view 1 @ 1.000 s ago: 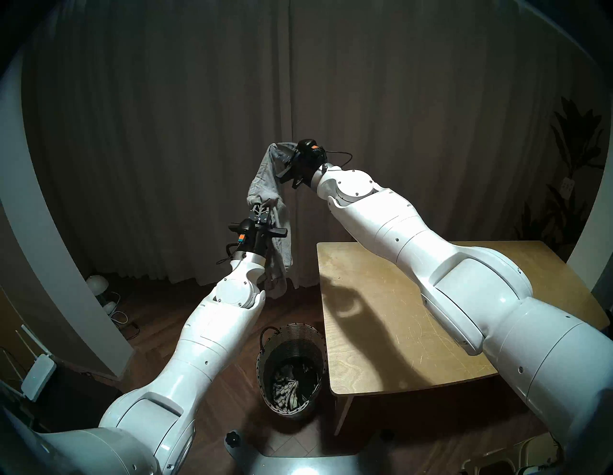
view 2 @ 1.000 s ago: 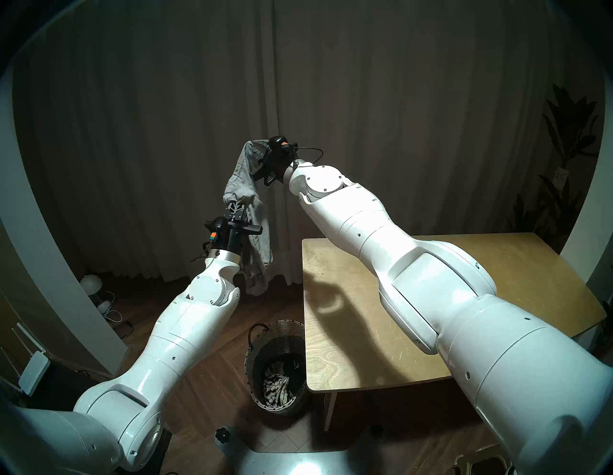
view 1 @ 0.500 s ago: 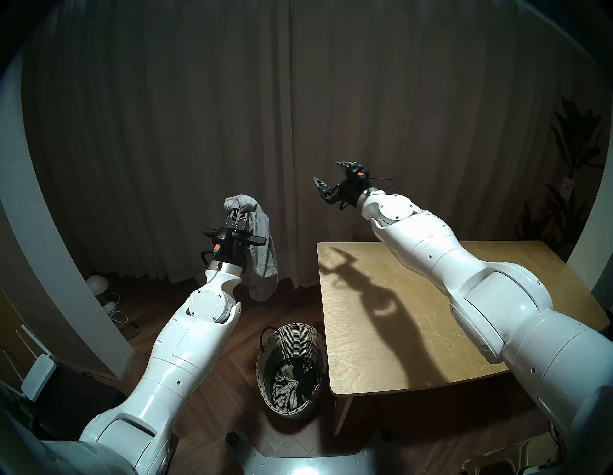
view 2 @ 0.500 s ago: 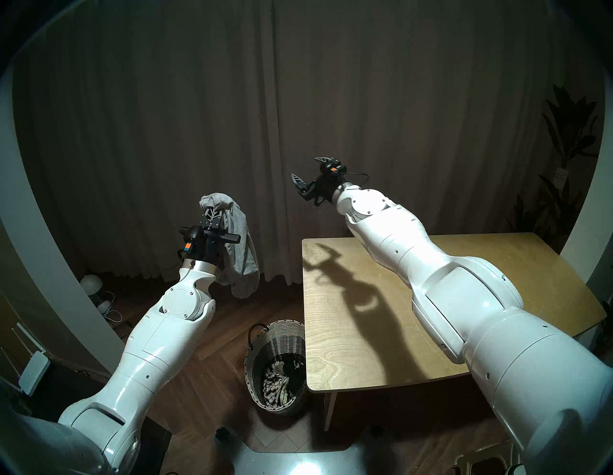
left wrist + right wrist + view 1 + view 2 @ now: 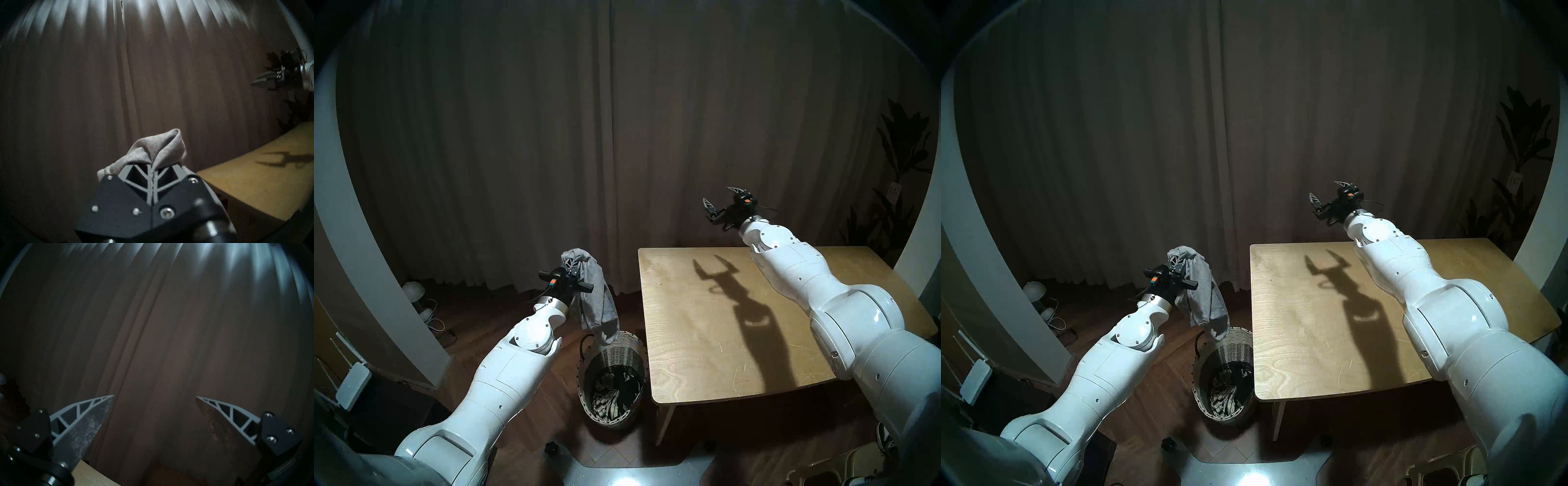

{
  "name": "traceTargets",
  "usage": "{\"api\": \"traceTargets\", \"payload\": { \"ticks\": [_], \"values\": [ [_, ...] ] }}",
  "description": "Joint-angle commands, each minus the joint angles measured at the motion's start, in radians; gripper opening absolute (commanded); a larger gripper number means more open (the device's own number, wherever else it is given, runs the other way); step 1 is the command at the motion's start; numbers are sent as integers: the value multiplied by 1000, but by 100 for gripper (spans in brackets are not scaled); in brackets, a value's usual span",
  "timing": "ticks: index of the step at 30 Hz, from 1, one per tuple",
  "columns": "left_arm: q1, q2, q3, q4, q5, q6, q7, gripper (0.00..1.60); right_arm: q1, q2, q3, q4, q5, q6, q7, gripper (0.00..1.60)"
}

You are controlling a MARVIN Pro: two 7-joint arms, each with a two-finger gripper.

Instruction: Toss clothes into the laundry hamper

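Dim, hard shadows, blurred fisheye edges

Bare wooden table, hamper on floor

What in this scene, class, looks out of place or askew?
Little stands out. The grey garment hangs from the shut left gripper, its lower end near the hamper rim, not yet inside. The right gripper is open and empty above the table. Nothing spilled or damaged.
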Motion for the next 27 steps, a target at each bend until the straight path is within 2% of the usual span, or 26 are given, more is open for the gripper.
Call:
{"api": "traceTargets", "payload": {
  "ticks": [1, 7, 10, 17, 22, 27],
  "values": [
    [-111, -47, 0, 49, -6, 55, -20, 0, -35, 98, 39, -37, 25, -49, 10, 160],
    [-141, -90, 16, 117, -9, 106, -46, 0, -100, 145, 68, -34, 51, -54, 22, 160],
    [-185, -105, 28, 178, -13, 130, -62, 0, -126, 158, 80, -42, 64, -59, 33, 160],
    [-234, -125, 20, 274, -21, 152, -103, 0, -171, 176, 103, -74, 90, -71, 59, 160],
    [-278, -140, 23, 373, -36, 131, -141, 0, -202, 191, 118, -106, 107, -68, 72, 160],
    [-265, -178, 33, 411, -47, 92, -179, 0, -247, 201, 134, -134, 130, -37, 72, 160]
  ]
}}
